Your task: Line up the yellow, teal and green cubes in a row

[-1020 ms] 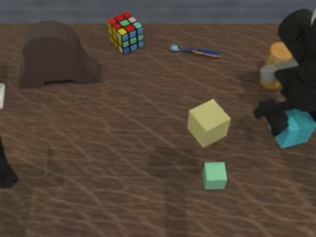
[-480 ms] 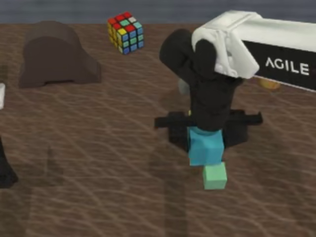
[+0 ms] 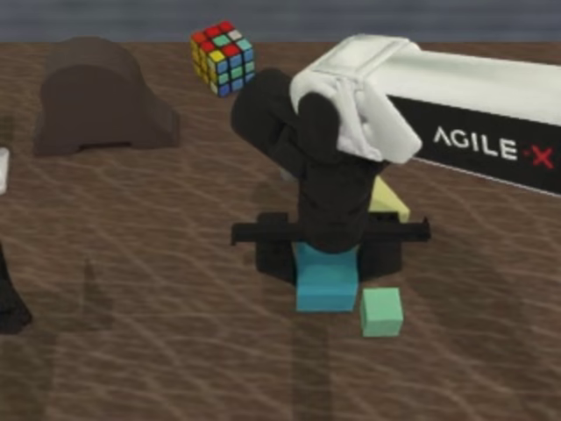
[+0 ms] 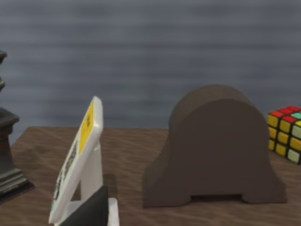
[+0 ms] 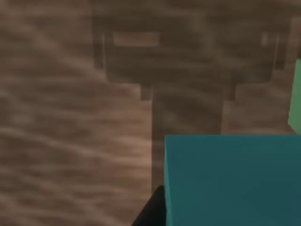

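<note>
My right gripper (image 3: 326,260) is shut on the teal cube (image 3: 326,281), holding it low over the table near the middle. The teal cube sits just left of the small green cube (image 3: 381,312), nearly touching its corner. In the right wrist view the teal cube (image 5: 233,179) fills the near corner, a dark finger (image 5: 153,212) lies against its side, and a strip of the green cube (image 5: 296,96) shows at the edge. Only a sliver of the yellow cube (image 3: 389,204) shows behind the right arm. My left gripper (image 3: 9,303) stays parked at the table's left edge.
A brown arch-shaped block (image 3: 101,96) stands at the back left, with a multicoloured puzzle cube (image 3: 223,57) to its right. The left wrist view shows the arch block (image 4: 221,146), the puzzle cube (image 4: 287,134) and a tilted white-and-yellow device (image 4: 77,160) on a stand.
My right arm swept in from the table's right side carrying the teal cube. Over the last half second the cube moved left and slightly forward, now beside the green cube.
</note>
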